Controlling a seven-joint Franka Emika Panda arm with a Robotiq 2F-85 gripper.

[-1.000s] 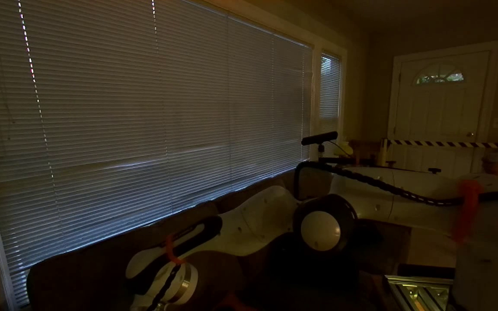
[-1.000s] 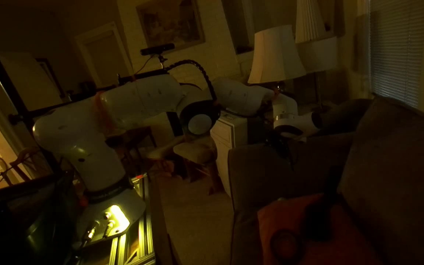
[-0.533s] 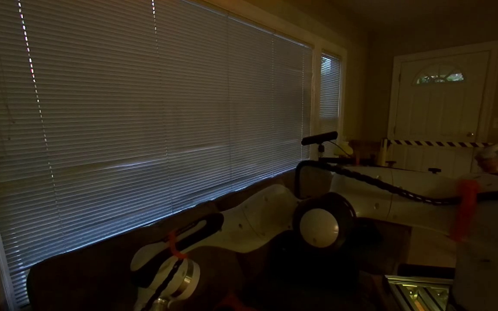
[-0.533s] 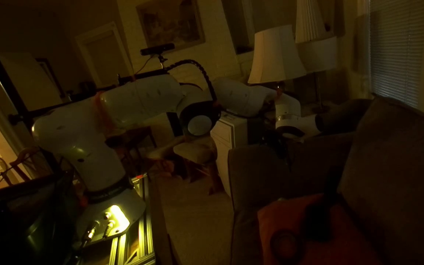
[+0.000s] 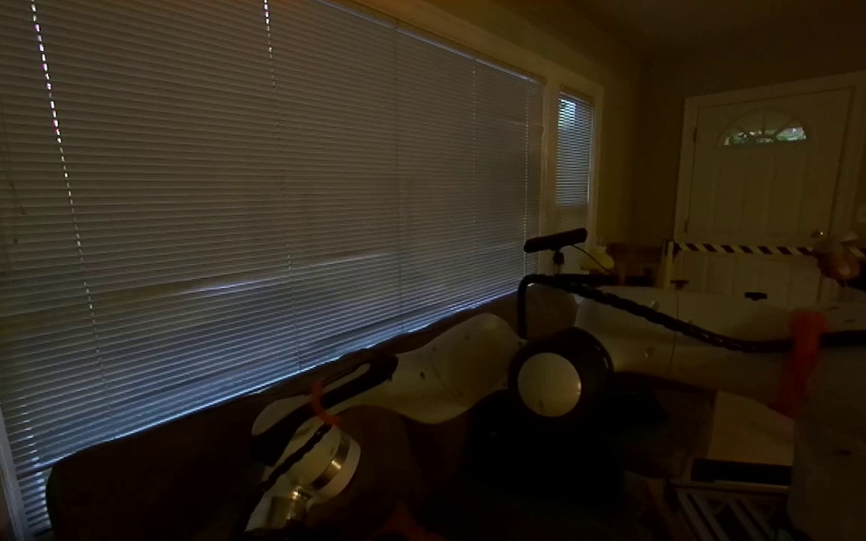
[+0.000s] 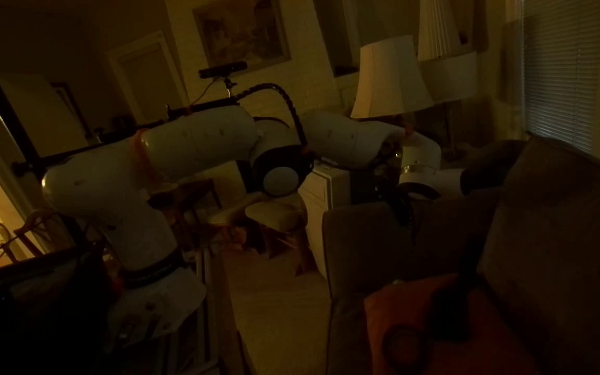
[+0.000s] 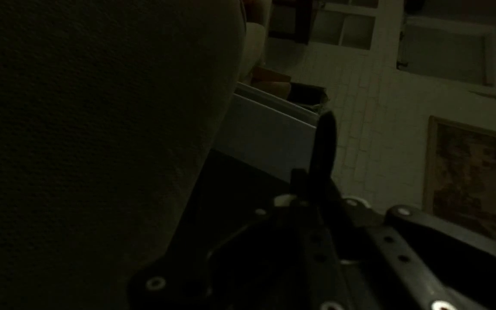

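In the wrist view my gripper (image 7: 314,187) has its fingers close together. A dark, slender thing (image 7: 324,142) with a rounded tip sticks out beyond the fingertips from between them. It is too dark to tell what it is. In an exterior view the gripper (image 6: 396,204) is a dark shape pointing down by the arm of the brown sofa (image 6: 365,229). Sofa fabric (image 7: 101,129) fills the left of the wrist view; contact cannot be told. In an exterior view the robot's wrist (image 5: 324,458) shows low in front of the sofa, with the gripper mostly below the frame.
A white cabinet (image 6: 326,190) stands behind the sofa arm, with a lamp (image 6: 391,78) close to the robot's forearm. An orange cushion (image 6: 394,307) with a dark object lies on the sofa. Large window blinds (image 5: 252,210) rise behind the sofa. The room is dim.
The robot's wrist has moved to the right in both exterior views, and slightly up in one. The bright yellow light on the robot's base has gone out. A blurred, hand-like shape at the far right has moved left.
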